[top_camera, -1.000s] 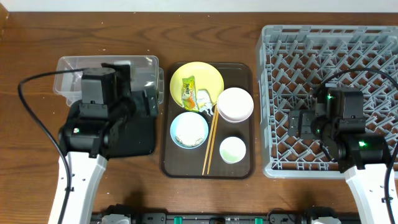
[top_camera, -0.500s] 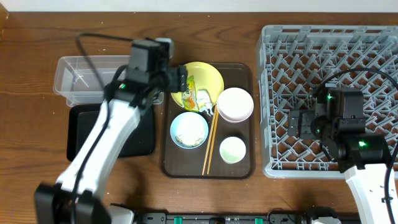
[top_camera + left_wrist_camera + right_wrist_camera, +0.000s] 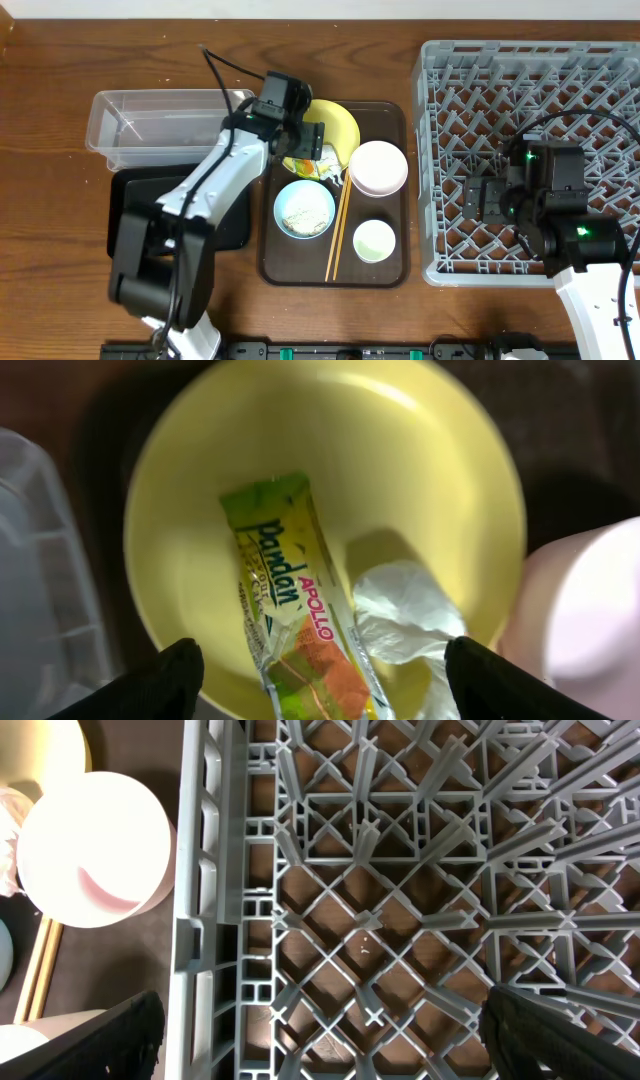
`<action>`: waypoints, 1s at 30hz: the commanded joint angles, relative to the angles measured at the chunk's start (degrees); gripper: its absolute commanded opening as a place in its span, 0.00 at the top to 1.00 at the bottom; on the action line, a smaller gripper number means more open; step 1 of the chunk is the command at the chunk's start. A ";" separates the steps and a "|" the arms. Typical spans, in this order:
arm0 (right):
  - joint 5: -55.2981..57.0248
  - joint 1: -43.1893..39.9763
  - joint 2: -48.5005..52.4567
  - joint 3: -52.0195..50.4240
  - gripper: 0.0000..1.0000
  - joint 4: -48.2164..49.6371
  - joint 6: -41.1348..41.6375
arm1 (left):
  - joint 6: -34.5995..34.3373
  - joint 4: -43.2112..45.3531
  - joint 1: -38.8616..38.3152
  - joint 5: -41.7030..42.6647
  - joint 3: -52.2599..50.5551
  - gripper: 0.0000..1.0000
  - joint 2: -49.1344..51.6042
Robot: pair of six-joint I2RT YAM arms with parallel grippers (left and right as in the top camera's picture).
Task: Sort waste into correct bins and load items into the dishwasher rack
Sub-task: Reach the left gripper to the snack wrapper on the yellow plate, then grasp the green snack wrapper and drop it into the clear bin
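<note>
Glossy yellow-green wrapper [image 3: 290, 610] lies on round plate [image 3: 420, 460], seemingly untouched; left gripper [image 3: 325, 678] and right gripper [image 3: 320, 1035] gape.

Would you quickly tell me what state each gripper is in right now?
Left gripper: open, empty, over the wrapper on the plate.
Right gripper: open, empty, over the rack.

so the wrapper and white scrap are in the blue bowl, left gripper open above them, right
Not the blue bowl: the left wrist view shows wrapper and white scrap on the yellow plate, left gripper open above them.
</note>
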 commanded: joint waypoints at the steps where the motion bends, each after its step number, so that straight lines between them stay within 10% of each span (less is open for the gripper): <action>1: -0.24 0.85 -0.02 1.16 0.01 -0.02 0.09 | 1.01 -0.04 -0.17 -0.74 1.09 0.21 2.56; 11: -0.24 0.85 -0.02 1.16 0.01 -0.04 0.09 | 0.96 -0.04 -0.35 -0.72 1.07 0.23 8.68; 19: -0.22 0.85 -0.02 1.16 0.01 -0.02 0.07 | 0.96 -0.28 -0.33 -0.74 1.07 0.65 9.31; 30: -0.24 0.85 -0.02 1.16 0.01 -0.02 0.07 | 0.90 0.04 -0.22 -6.14 1.14 0.92 -0.35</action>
